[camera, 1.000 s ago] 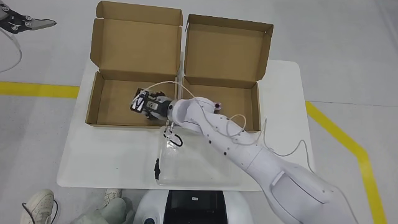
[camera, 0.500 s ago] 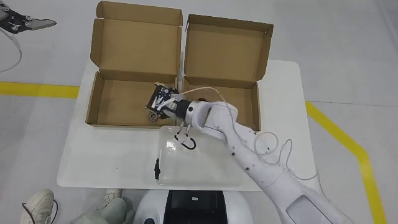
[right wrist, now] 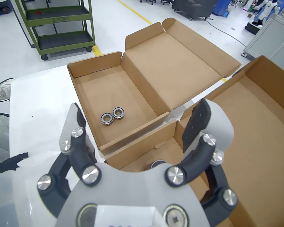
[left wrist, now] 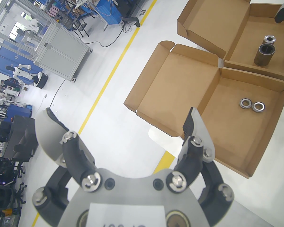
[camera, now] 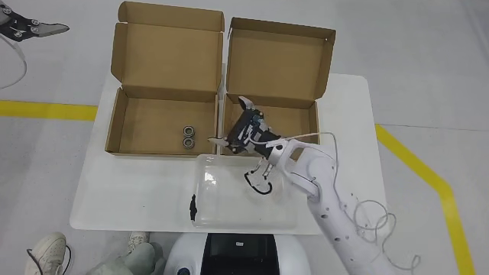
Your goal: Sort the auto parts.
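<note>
Hanging above the seam where the two cardboard boxes meet, the right hand has its jaws spread wide with nothing between them. It sits over the near edge of the right box. From there, by my reading, it is well placed for a short swing to the clear tray at the front of the worktop.

Two bearings lie side by side on the floor of the left box, close to its front wall and to the corner nearest the other box. Like seems to be grouped with like. The left wrist view shows a dark cylindrical sleeve and a smaller, shiny metal collar standing upright in the right box, well apart from the bearings, so I take each box to serve its own kinds of part.

A rounded metal shape just below the right hand's palm in its own wrist view may be that sleeve, but too little of it shows to be sure.

The left hand is high and off to the side, out past the left box and over the floor. Its jaws are fully apart and hold nothing. That spot leaves both boxes free for the other arm, which is probably why it sits there.
</note>
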Controlling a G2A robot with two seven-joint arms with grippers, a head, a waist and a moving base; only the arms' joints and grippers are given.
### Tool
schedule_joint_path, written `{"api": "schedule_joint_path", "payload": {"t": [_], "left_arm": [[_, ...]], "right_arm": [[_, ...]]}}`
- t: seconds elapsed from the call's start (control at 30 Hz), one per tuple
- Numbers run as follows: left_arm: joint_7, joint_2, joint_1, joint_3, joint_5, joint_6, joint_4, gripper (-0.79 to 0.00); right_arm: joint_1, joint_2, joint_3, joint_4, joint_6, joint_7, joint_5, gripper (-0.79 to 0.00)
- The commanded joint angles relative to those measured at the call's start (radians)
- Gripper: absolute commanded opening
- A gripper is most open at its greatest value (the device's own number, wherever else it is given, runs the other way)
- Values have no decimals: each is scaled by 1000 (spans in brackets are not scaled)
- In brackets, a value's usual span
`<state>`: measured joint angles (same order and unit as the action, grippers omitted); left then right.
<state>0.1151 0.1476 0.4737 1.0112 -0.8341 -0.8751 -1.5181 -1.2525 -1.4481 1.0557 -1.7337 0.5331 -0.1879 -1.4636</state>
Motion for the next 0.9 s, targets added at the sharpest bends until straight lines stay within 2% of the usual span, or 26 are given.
{"api": "schedule_joint_path", "payload": {"t": [0.0, 0.13, 0.47, 0.87], "left_arm": [[0, 0, 0, 0, 0, 0, 0, 0], [0, 0, 0, 0, 0, 0, 0, 0], [0, 0, 0, 0, 0, 0, 0, 0], [0, 0, 0, 0, 0, 0, 0, 0]], "right_arm": [[-31, 8, 29, -21, -3, 17, -6, 0], [-101, 26, 98, -68, -5, 60, -17, 0], [-357, 67, 294, -212, -28, 221, -4, 0], [-679, 93, 474, -388, -121, 353, 31, 0]]}}
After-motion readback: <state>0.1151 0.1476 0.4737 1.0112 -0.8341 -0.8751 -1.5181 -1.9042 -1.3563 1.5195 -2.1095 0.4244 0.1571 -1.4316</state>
